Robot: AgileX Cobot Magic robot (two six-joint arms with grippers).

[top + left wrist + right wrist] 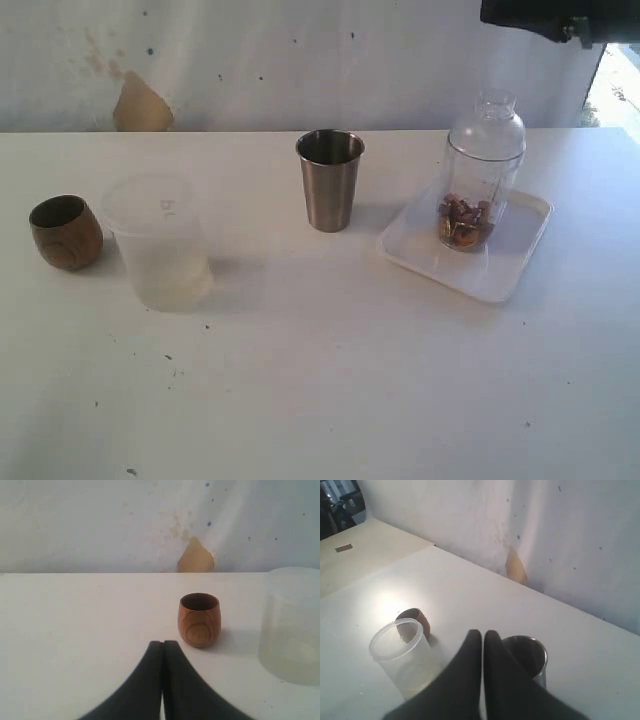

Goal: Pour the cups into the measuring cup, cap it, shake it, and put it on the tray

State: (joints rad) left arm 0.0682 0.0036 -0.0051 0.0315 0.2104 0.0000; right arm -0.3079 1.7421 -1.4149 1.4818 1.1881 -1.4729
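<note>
The clear measuring cup (477,185), capped with a clear domed lid, stands upright on the white tray (510,270) with brown pieces in its bottom. Left of the tray stands the steel tumbler (329,179) (529,655). The frosted plastic cup (160,240) (292,625) (402,657) and the brown wooden cup (65,231) (199,619) (415,622) stand at the far left. My left gripper (162,644) is shut and empty, low over the table, short of the wooden cup. My right gripper (482,634) is shut and empty, high up, to the right of the steel tumbler. Only the right gripper's fingers show in the exterior view.
A dark part of the right arm (555,20) shows at the exterior view's top right corner. A white wall with a tan patch (140,105) runs behind the white table (320,380). The table's far left end borders a lower beige surface (365,555).
</note>
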